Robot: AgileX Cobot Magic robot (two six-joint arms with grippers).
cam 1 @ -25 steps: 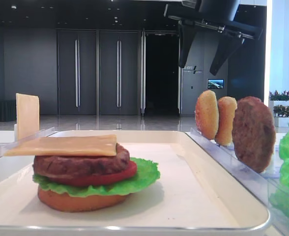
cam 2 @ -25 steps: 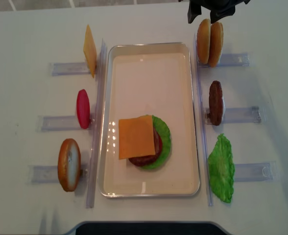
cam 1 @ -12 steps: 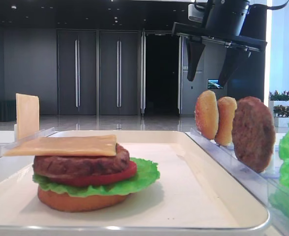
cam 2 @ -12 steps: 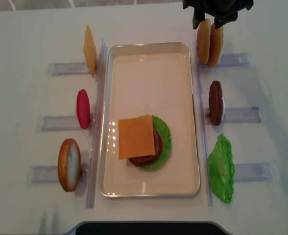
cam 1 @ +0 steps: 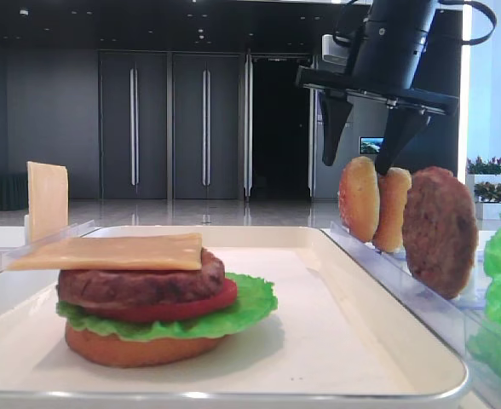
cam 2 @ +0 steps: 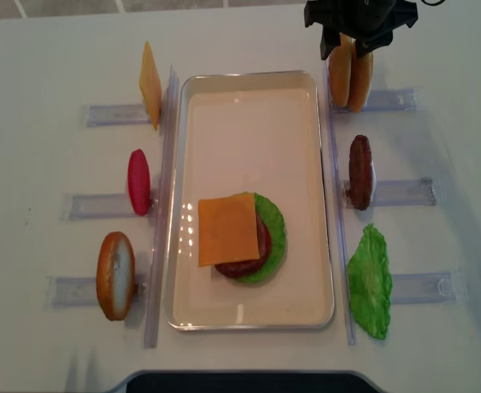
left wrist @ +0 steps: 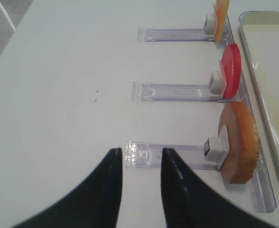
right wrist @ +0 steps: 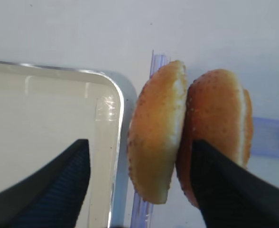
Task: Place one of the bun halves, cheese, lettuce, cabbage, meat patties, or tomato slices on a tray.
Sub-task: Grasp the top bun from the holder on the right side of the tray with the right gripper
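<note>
Two bun halves (cam 2: 339,75) (cam 2: 361,79) stand on edge in a clear rack right of the tray (cam 2: 249,79). My right gripper (cam 2: 351,45) hangs open just above them, touching neither. In the right wrist view the inner bun half (right wrist: 156,142) sits between the fingers, and the right finger (right wrist: 225,190) overlaps the outer bun half (right wrist: 220,118). On the tray lies a stack: cheese (cam 2: 228,229) on a meat patty, tomato slice, lettuce (cam 2: 275,237) and a bun half. My left gripper (left wrist: 141,153) is open and empty clear of the racks on the left.
On the right racks stand a meat patty (cam 2: 360,172) and a lettuce leaf (cam 2: 370,281). On the left racks stand a cheese slice (cam 2: 150,84), a tomato slice (cam 2: 139,182) and a bun half (cam 2: 115,275). Long clear rails run along both sides of the tray.
My right gripper has come down toward the two bun halves, still open. The left gripper and the food have not moved.
</note>
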